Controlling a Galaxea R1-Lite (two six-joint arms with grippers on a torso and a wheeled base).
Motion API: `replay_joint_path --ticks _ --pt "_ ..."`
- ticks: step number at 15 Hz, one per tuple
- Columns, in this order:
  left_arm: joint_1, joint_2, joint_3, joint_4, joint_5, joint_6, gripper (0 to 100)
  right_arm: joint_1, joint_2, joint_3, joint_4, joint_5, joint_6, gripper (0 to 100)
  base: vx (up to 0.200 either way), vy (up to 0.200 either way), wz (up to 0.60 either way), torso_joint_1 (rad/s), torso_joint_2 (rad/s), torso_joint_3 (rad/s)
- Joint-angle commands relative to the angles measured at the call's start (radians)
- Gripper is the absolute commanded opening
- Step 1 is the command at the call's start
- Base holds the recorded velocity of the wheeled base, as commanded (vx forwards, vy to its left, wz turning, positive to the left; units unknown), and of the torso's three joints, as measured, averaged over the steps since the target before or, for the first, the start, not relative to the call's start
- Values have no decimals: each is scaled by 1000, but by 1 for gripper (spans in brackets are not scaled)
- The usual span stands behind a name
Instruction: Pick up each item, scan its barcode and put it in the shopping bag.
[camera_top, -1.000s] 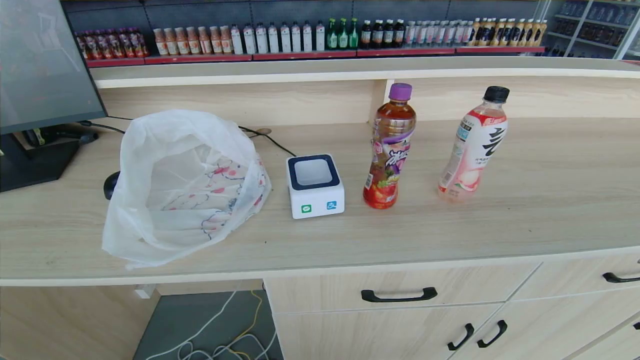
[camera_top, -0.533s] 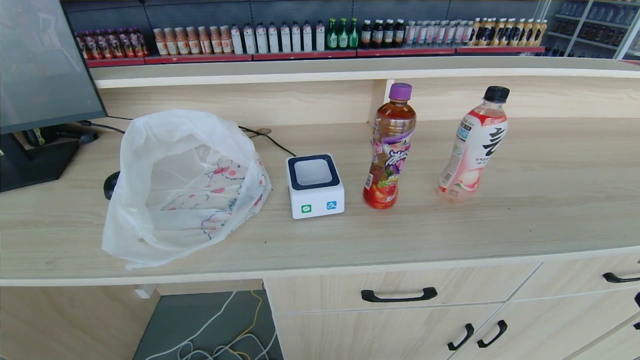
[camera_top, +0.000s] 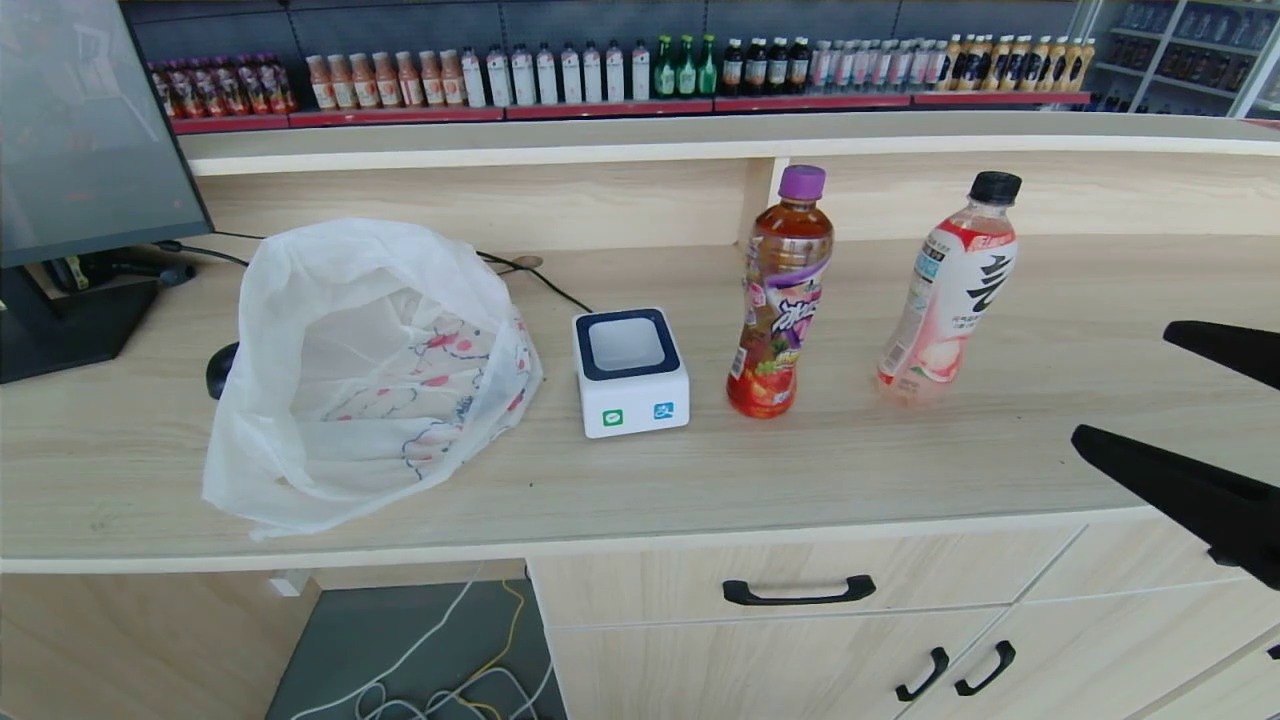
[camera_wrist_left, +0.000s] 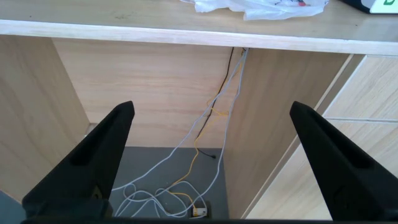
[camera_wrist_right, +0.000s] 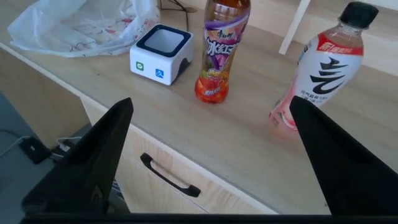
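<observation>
Pale wooden counter (camera_top: 900, 470) with shopping bag (camera_top: 370, 370), drink shelves (camera_top: 600, 75) behind

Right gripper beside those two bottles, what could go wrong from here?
1. The pink bottle stands tall and upright nearest the open right gripper; a glancing finger could tip it toward the purple-capped bottle.
2. The shopping bag lies slumped on the counter, and the left gripper hangs below counter level, so a bottle dropped in may push the bag or roll out.
</observation>
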Motion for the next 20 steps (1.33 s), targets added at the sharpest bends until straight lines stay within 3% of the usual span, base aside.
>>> replay_joint_path --ticks 1,6,12,16,20 --pt "0 0 0 0 0 0 100 74 49 12 -4 -5 0 100 0 0 0 0 0 0" --pt "0 0 0 0 0 0 100 81 181 24 -142 -44 20 100 0 0 0 0 0 0" --pt "0 0 0 0 0 0 100 115 379 15 -414 -298 55 100 0 0 0 0 0 0" --pt "0 0 0 0 0 0 100 117 399 38 -472 -374 57 100 0 0 0 0 0 0" --pt "0 0 0 0 0 0 100 117 438 61 -564 -382 55 100 0 0 0 0 0 0"
